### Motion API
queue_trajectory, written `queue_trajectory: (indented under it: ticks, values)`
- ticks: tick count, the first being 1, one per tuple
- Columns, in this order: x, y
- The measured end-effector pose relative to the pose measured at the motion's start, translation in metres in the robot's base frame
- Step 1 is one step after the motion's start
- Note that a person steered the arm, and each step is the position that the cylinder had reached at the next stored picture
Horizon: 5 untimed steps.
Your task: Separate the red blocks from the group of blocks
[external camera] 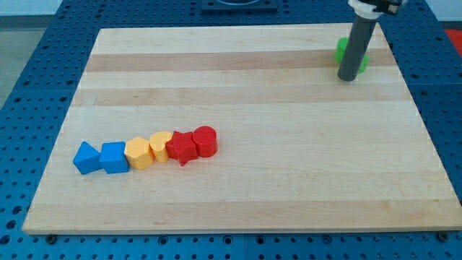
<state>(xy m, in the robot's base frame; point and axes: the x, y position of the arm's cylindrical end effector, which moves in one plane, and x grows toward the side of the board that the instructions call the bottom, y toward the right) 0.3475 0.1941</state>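
Observation:
A row of blocks lies at the view's lower left on the wooden board (253, 108). From left to right: a blue block (86, 157), a blue cube (114, 157), a yellow hexagon (138, 153), a yellow heart (159, 145), a red star (181, 148) and a red cylinder (205, 141). They touch one another in a chain. My tip (348, 78) is at the view's upper right, far from the row, right beside a green block (341, 51) that the rod partly hides.
The board rests on a blue perforated table (36, 72). The board's right edge is close to the rod. The arm's white mount (372, 6) shows at the view's top.

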Motion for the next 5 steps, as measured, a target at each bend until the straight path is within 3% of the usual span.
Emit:
queue_trajectory:
  ticks: [1,2,3,5]
  values:
    - [0.021,-0.003]
    - [0.029,-0.045]
    - [0.016,-0.134]
    - [0.053,-0.316]
